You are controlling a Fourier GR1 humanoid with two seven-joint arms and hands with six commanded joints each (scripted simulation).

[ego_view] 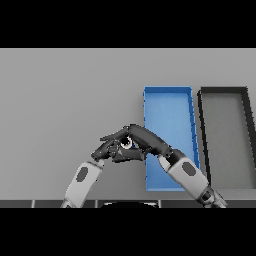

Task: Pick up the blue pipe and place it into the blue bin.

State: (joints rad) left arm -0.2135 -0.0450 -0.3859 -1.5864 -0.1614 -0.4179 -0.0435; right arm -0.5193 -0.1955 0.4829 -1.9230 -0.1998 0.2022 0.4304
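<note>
Two bins are sitting side by side on the table point(65, 100): the nearer bin point(167, 100) lying just right of the meeting left hand point(112, 147) and right hand point(147, 141), the second bin point(227, 92) lying farther right.

Black bin on a grey table

A black bin point(225, 137), long, shallow and open-topped, lies on the grey table point(65, 100) toward its right side. Its dark walls frame a grey floor. Left of the black bin sits a blue bin, and beyond it the grey table runs plain and flat to the far left edge.
</note>
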